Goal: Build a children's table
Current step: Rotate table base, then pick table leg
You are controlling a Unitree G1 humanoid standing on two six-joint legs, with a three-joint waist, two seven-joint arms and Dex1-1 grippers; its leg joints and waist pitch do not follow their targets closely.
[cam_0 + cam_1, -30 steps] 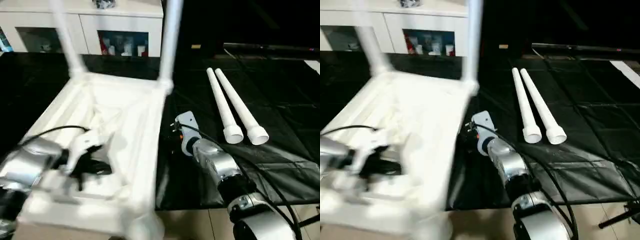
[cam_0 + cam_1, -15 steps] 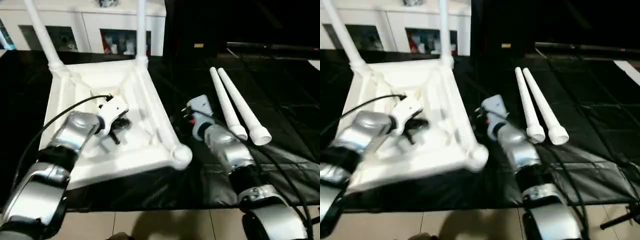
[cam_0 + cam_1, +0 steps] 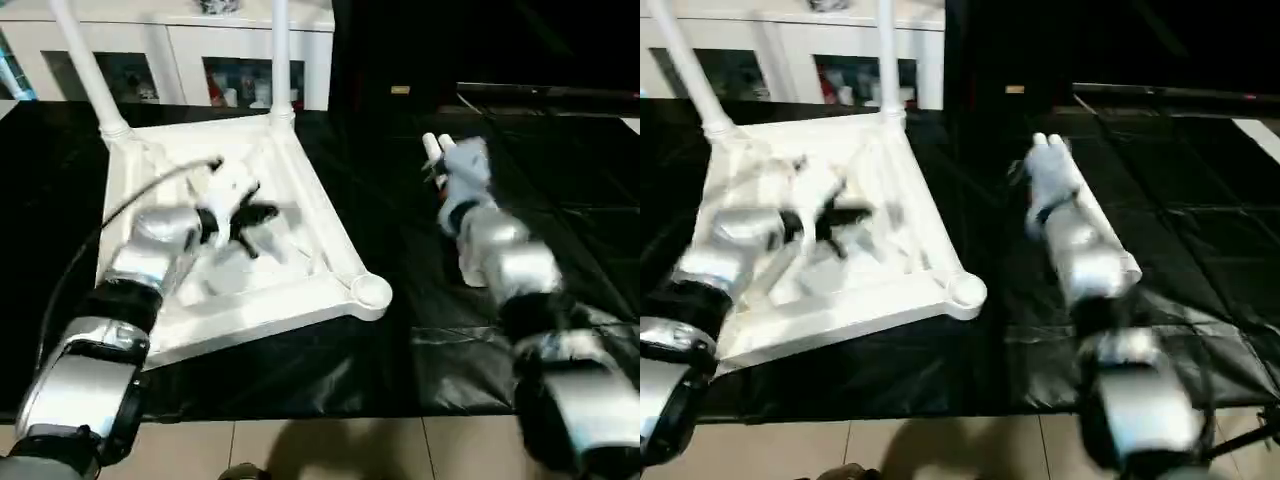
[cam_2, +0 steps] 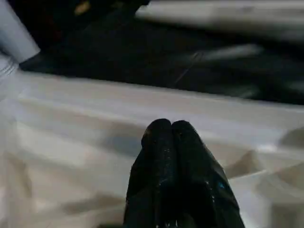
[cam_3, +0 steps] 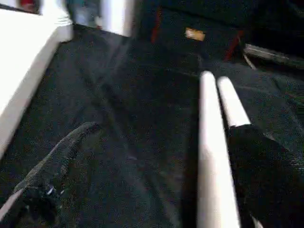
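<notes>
The white table top [image 3: 300,185] lies upside down on the black mat [image 3: 400,350], ribbed underside up. Two white legs [image 3: 85,70] [image 3: 279,55] stand in its far corner sockets. The near right socket [image 3: 370,292] is an open ring. My left gripper [image 4: 171,128] hovers over the ribs near the top's middle, fingers shut with nothing between them. Two loose legs [image 5: 211,142] [image 5: 232,104] lie side by side on the mat to the right. My right gripper [image 5: 165,128] is open above them, no leg between its fingers [image 5: 61,156].
A white glass-door cabinet [image 3: 180,40] stands behind the mat. Beige floor tiles [image 3: 300,450] begin at the mat's near edge. A dark bar [image 3: 540,95] lies at the far right. Bare mat separates the table top from the loose legs.
The table top has dropped from a raised tilt to lie flat. My right gripper has swung away from the top's edge, out over the loose legs. My left gripper has slid farther across the ribs.
</notes>
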